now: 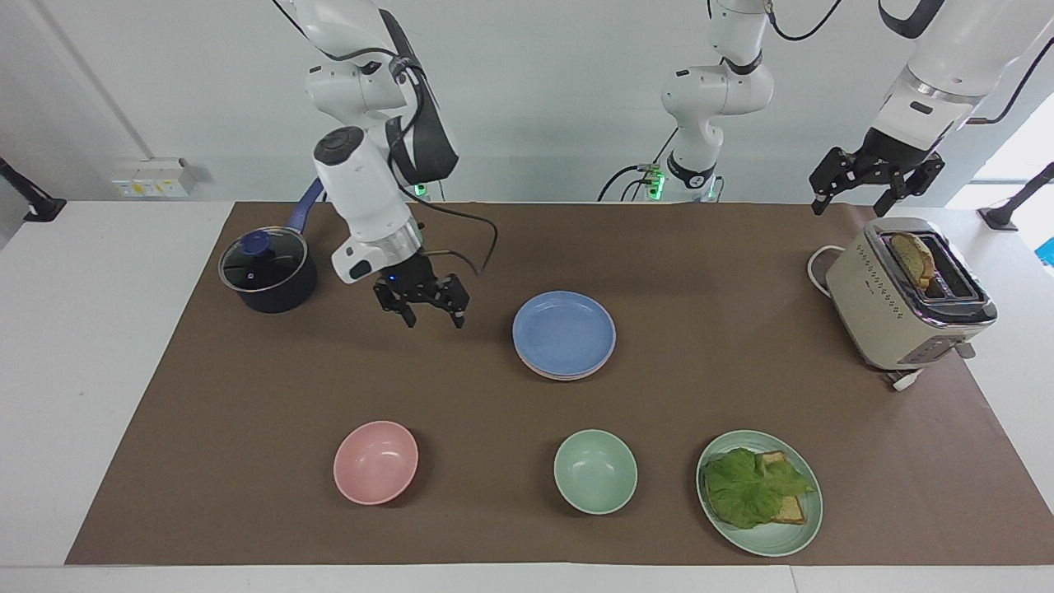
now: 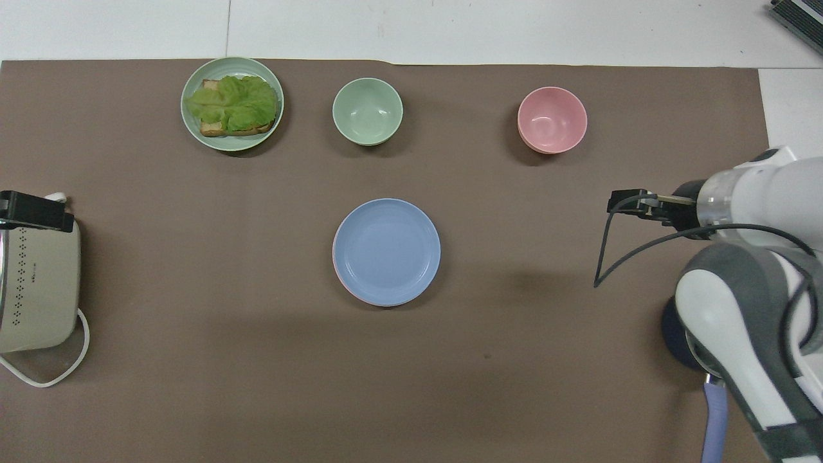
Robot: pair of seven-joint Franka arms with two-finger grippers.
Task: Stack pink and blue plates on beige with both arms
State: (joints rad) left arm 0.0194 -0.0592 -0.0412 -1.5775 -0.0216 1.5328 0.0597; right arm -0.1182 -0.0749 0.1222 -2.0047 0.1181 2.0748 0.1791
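Observation:
The blue plate lies at the middle of the brown mat, on top of a stack. A thin rim of the pink plate shows under it. The beige plate is hidden below them. My right gripper hangs open and empty over bare mat between the stack and the pot, apart from the plates. My left gripper waits open and empty above the toaster at the left arm's end of the table.
A dark pot with a glass lid stands at the right arm's end. The beige toaster holds bread. Farther from the robots sit a pink bowl, a green bowl and a green plate with a lettuce sandwich.

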